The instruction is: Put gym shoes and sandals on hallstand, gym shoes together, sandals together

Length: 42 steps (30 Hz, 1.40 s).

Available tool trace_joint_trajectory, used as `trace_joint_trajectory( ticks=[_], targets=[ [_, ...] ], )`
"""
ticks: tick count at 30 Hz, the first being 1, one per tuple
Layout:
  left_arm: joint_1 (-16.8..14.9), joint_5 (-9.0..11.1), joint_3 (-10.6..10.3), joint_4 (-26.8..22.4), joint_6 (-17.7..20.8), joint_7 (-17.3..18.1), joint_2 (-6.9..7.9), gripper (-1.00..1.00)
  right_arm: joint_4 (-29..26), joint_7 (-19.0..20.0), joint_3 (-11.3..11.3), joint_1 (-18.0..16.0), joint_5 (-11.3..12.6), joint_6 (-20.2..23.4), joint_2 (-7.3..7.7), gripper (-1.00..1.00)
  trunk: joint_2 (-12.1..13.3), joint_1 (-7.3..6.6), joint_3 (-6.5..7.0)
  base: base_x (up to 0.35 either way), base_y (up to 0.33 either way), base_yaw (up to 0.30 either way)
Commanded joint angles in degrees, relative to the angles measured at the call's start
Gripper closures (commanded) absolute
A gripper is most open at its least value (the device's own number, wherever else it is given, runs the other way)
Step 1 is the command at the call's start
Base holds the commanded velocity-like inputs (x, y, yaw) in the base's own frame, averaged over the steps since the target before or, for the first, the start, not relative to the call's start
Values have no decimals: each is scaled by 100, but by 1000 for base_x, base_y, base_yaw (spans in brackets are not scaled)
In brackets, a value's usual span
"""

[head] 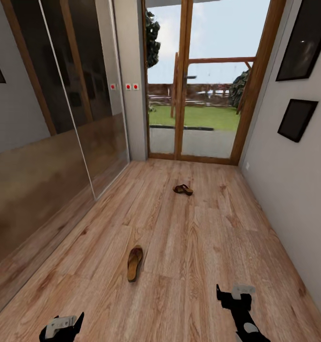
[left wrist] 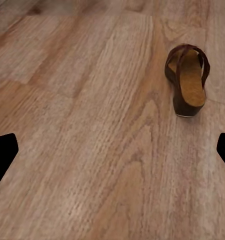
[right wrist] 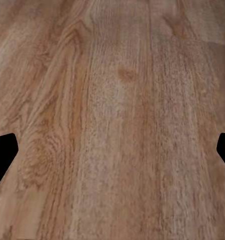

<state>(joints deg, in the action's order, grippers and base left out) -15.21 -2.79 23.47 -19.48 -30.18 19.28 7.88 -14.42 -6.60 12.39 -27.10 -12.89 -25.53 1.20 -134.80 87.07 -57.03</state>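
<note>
Two dark brown sandals lie apart on the corridor floor [head: 193, 247]. The nearer sandal [head: 134, 263] shows its tan footbed and lies ahead of my left gripper [head: 68, 323]; in the left wrist view this sandal [left wrist: 188, 80] sits beyond the open fingers, off to one side. The farther sandal [head: 183, 189] rests close to the glass door. My right gripper [head: 232, 298] hangs low over bare planks, its fingers [right wrist: 3, 152] spread wide with nothing between them. The gym shoes and the hallstand are out of view.
A mirrored sliding wardrobe [head: 51, 156] lines the left side. A grey wall [head: 293, 190] with dark picture frames [head: 297, 119] bounds the right. A wood-framed glass door [head: 198, 95] closes the far end of the corridor.
</note>
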Motion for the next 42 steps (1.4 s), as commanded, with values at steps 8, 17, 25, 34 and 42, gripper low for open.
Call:
trace_joint_trajectory(
  ticks=[8, 17, 25, 34, 42],
  targets=[
    [-653, -478, 37, -11, 1088, -104, -19, -100, -1616, -5, 25, 0, -34, 1148, -42, -100, -2, -1, -6, 0, 0, 0],
    [-686, -1016, 26, -22, 1331, -373, -13, -100, -2061, 351, 8, 3, -36, 1502, -51, -100, -2, -1, -6, 0, 0, 0],
    [-660, -1064, 10, -27, 1339, -418, -6, -100, -2097, 427, 4, 3, -38, 1528, -39, -100, -2, -1, -6, 9, 0, 0],
    [-659, -1065, 23, -18, 1356, -423, -13, -100, -2123, 430, 2, 3, -38, 1539, -48, -100, -2, -1, -6, 243, 0, 0],
    [-659, -1059, 33, 0, 1338, -422, -17, -100, -2131, 423, 9, 3, -38, 1543, -50, -100, -2, -1, -6, 323, -23, 0]
  ],
)
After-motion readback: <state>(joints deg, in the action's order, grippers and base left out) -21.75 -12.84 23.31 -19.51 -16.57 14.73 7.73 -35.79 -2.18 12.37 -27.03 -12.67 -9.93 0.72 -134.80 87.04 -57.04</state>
